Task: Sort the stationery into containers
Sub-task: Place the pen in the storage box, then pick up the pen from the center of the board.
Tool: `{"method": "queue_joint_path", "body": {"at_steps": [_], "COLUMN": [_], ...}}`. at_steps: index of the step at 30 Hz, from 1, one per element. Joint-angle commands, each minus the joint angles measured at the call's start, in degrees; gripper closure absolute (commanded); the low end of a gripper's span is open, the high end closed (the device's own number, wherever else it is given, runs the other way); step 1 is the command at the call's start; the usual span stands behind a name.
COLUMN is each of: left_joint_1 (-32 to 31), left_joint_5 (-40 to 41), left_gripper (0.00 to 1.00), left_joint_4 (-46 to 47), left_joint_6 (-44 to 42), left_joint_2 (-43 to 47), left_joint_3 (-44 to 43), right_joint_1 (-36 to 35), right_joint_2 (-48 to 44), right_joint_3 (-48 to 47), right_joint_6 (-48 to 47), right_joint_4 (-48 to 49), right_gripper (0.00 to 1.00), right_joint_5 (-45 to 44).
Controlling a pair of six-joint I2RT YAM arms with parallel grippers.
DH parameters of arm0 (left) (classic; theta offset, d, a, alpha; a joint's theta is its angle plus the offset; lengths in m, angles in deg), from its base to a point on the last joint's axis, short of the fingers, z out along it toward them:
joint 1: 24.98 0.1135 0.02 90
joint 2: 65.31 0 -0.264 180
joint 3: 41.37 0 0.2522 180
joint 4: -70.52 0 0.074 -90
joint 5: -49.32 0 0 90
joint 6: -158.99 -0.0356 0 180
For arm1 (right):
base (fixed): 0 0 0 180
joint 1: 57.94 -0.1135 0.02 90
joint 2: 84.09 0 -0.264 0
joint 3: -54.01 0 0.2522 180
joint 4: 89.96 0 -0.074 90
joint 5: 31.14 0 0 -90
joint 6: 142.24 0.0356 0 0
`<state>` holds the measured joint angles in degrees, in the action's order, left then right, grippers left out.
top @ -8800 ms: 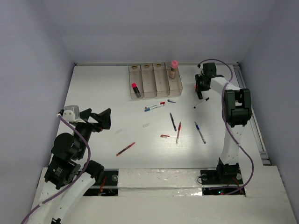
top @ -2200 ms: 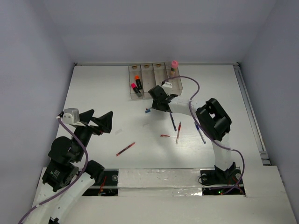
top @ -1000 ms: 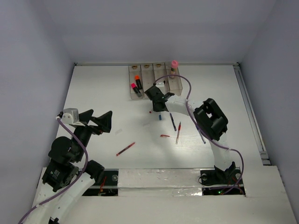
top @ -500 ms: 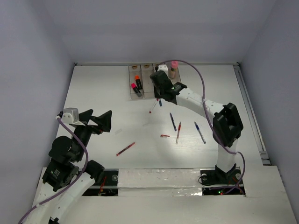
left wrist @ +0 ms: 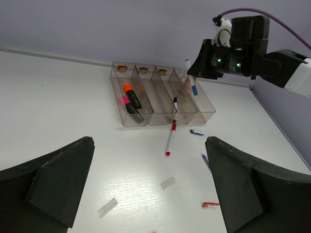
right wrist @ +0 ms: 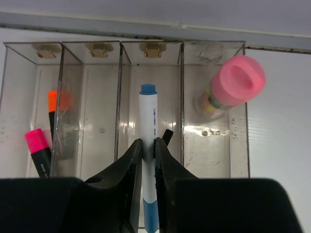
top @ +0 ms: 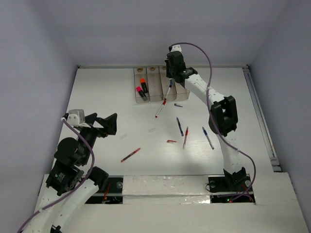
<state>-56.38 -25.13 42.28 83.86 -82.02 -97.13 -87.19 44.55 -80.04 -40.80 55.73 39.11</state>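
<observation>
From above, the right arm reaches to the row of four clear bins (top: pixel 154 92) at the back of the white surface (top: pixel 97 92). The right fingers (top: pixel 171 73) hang over the bins. An orange highlighter (top: pixel 142 81) and a pink highlighter (top: pixel 139 90) lie in the bin farthest left. A white pen (top: pixel 160 109) with red ends lies on the surface just in front of the bins. Nearer the arms lie a blue pen (top: pixel 180 126), a red pen (top: pixel 185 137), a second blue one and a second red one. The left fingers (top: pixel 109 124) are spread wide and hold nothing, well apart from the bins.

In the left wrist view, the left fingers (left wrist: pixel 58 179) sit at the two bottom corners, far apart, with a few small things on the surface (left wrist: pixel 73 111) between them. The bins (left wrist: pixel 158 104) are ahead. The orange highlighter (left wrist: pixel 129 90) and pink highlighter (left wrist: pixel 122 100) touch each other in the left bin. The right fingers (left wrist: pixel 201 63) hold a white marker (left wrist: pixel 190 77) up over the right side of the bins, blue end down. The white pen (left wrist: pixel 170 141) lies in front.

In the right wrist view, the right fingers (right wrist: pixel 131 179) are almost closed and pinch the white marker (right wrist: pixel 148 141) between them. It hangs over the third bin from the left (right wrist: pixel 119 97). A glue stick (right wrist: pixel 238 80) with a pink cap stands in the fourth bin. The orange highlighter (right wrist: pixel 52 104) and pink highlighter (right wrist: pixel 35 143) show at the left. A small black tip pokes out beside the marker; I cannot tell what it is.
</observation>
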Motion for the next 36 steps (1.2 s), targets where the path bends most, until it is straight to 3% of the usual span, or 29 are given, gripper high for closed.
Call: {"method": "queue_joint_path", "body": {"at_steps": [1, 6, 7, 8, 10, 12, 15, 23, 26, 36], "left_joint_1": [0.4, 0.9, 0.9, 0.9, 0.9, 1.4, 1.4, 2.0, 2.0, 2.0], "left_joint_5": [0.9, 0.9, 0.9, 0.8, 0.8, 0.7, 0.4, -1.0, -1.9, -2.2], "left_gripper": [0.01, 0.01, 0.01, 0.01, 0.01, 0.01, 0.01, 0.01, 0.01, 0.01], "left_joint_4": [1.7, 1.8, 1.8, 1.8, 1.8, 1.8, 1.9, 2.5, 2.6, 2.4], "left_joint_6": [-0.2, -0.2, -0.2, -0.1, -0.1, -0.2, -0.2, -0.3, -0.3, -0.1], "left_joint_2": [-1.3, -1.5, -1.6, -1.7, -1.7, -1.7, -1.5, -1.6, -1.3, -0.3], "left_joint_3": [0.2, 0.2, 0.2, 0.2, 0.2, 0.2, 0.2, 0.2, 0.3, 0.3], "right_joint_1": [-0.9, -0.4, -0.4, -0.4, -0.4, -0.4, -0.4, -7.6, -9.5, -12.8], "right_joint_2": [2.3, 6.1, 6.4, 6.5, 6.6, 5.7, 3.0, -16.5, -18.9, -13.2], "right_joint_3": [-6.2, -8.1, -8.2, -8.4, -8.9, -9.2, -7.2, 27.3, 35.5, 35.4], "right_joint_6": [-1.7, -0.7, -0.5, -0.6, -0.7, -0.6, 0.3, 10.4, 13.6, 17.7], "right_joint_4": [-0.8, -0.8, -0.5, 0.1, 0.3, 0.2, 0.3, 8.3, 10.8, 9.8], "right_gripper": [1.0, 0.92, 0.76, 0.66, 0.49, 0.38, 0.33, 0.33, 0.33, 0.32], "right_joint_5": [2.2, 1.5, 1.1, 0.9, 1.3, 1.8, 1.8, 0.7, -0.7, -3.5]}}
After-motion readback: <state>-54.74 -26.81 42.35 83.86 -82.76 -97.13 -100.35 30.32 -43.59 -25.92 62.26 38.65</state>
